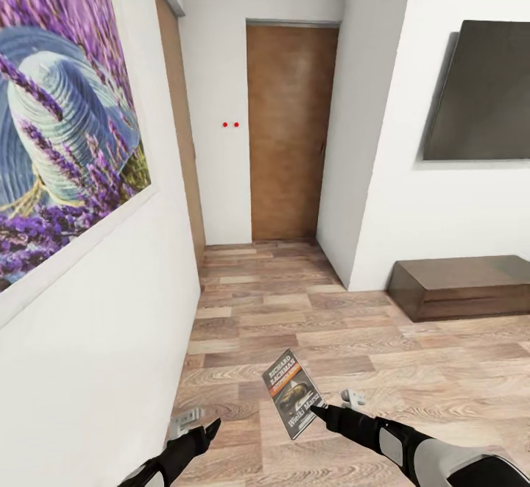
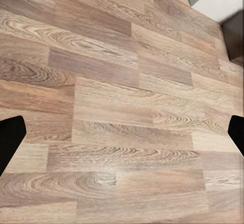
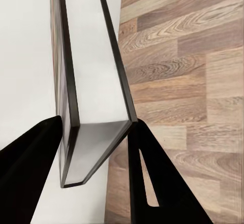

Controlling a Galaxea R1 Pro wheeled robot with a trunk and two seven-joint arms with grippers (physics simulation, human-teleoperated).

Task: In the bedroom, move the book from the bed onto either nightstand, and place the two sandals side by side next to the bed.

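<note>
While the robot faces a hallway with a brown door [image 1: 292,130] far ahead, the right gripper [image 1: 318,411] clamps the book [image 1: 293,393] by its lower edge, cover up, carrying it clear of the wood floor [image 1: 309,310]. Left gripper [image 1: 197,428] hangs wide, holding nothing, so it's free for sandals.

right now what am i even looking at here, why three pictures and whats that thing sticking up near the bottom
It is a simulated wheeled robot with two arms. The big picture comes from a camera on its head, looking down a hallway with a wood-plank floor, a brown door and a lavender picture on the wall. The other two pictures come from cameras on each wrist. The thing sticking up is a paperback book, pinched by the right gripper; the right wrist view shows the book edge-on between the black fingers. The left gripper is open and holds nothing; its view looks down at floor.
</note>
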